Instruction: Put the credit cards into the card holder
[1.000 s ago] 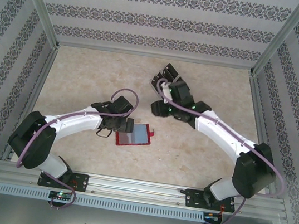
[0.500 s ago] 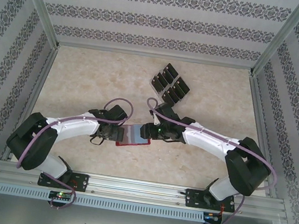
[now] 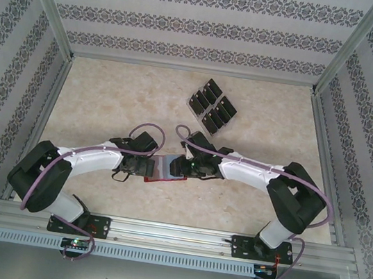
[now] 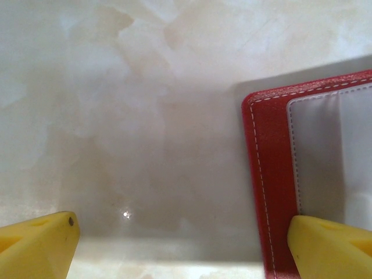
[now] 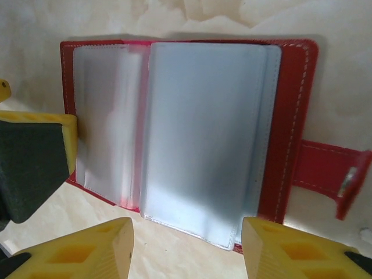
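The card holder (image 3: 166, 167) lies open on the table between my two grippers, red outside with grey clear sleeves (image 5: 197, 133) inside and a snap tab (image 5: 328, 174) on one edge. My left gripper (image 3: 142, 166) is open wide at its left edge; one yellow fingertip (image 4: 334, 247) rests over the red border (image 4: 270, 174), the other (image 4: 35, 247) over bare table. My right gripper (image 3: 184, 167) hovers open over the holder's other side, nothing between its fingertips (image 5: 81, 253). Several black credit cards (image 3: 212, 107) stand in two rows at the back.
The marble-patterned table (image 3: 108, 100) is walled by patterned panels with metal rails on the left (image 3: 38, 124) and right (image 3: 326, 167). The left gripper's padded finger (image 5: 32, 163) shows at the holder's edge in the right wrist view.
My right arm swung from the credit cards at the back down to the card holder's right side. My left gripper edged onto the holder's left edge and stayed open.
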